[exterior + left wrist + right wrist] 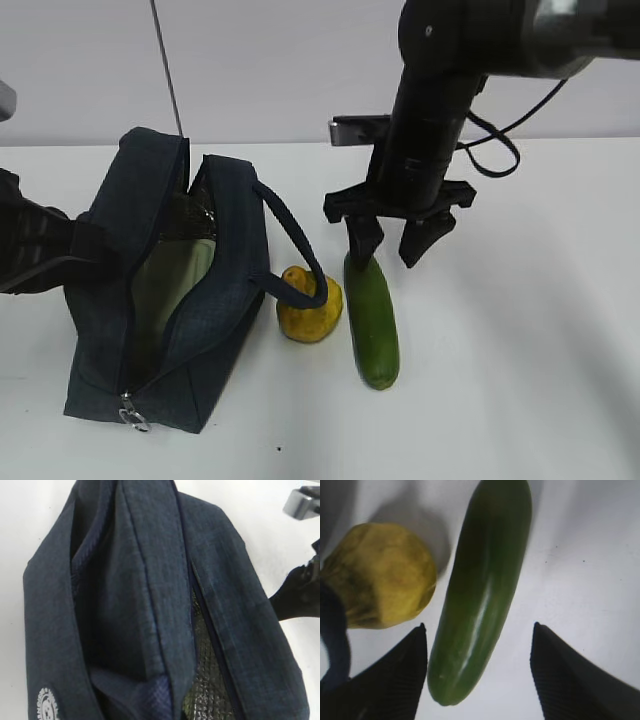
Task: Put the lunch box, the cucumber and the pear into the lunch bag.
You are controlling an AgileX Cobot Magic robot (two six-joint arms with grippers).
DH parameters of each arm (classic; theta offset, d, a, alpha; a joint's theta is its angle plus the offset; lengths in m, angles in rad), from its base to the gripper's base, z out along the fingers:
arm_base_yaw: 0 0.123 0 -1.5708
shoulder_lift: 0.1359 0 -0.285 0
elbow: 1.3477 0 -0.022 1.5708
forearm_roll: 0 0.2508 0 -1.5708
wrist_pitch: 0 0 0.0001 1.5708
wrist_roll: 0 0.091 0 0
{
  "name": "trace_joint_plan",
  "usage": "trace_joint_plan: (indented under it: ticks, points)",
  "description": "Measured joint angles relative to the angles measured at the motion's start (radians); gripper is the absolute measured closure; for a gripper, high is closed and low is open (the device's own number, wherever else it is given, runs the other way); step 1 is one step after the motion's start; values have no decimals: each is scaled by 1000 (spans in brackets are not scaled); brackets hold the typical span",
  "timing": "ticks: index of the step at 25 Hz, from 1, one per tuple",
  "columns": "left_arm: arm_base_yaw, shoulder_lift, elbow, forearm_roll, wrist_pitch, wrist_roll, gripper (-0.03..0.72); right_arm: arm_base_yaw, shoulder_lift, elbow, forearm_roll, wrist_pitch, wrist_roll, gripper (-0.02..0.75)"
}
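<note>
The navy lunch bag (pixel 232 215) lies unzipped at the left and fills the left wrist view (pixel 150 595). The pale green lunch box (pixel 188 272) shows inside it. My left gripper (pixel 85 240) is at the bag's left wall and seems shut on its rim; its fingers are hidden in the left wrist view. The yellow pear (pixel 310 308) (pixel 380 575) lies beside the bag, under a handle loop. The dark green cucumber (pixel 372 320) (pixel 480 595) lies right of the pear. My right gripper (pixel 390 245) (pixel 479 626) is open, its jaws astride the cucumber's far end.
One bag handle (pixel 300 250) arches over the pear and shows in the right wrist view (pixel 332 625). The metal zipper pull (pixel 130 412) hangs at the bag's near end. The silver lining (pixel 205 680) shows inside. White tabletop (pixel 520 330) extends to the right.
</note>
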Motion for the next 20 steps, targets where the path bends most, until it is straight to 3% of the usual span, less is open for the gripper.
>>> trace_joint_plan:
  ticks: [15, 20]
  points:
    - [0, 0, 0, 0, 14, 0, 707, 1, 137, -9, -7, -34, 13, 239]
    - [0, 0, 0, 0, 14, 0, 707, 1, 137, -9, -13, -32, 14, 316]
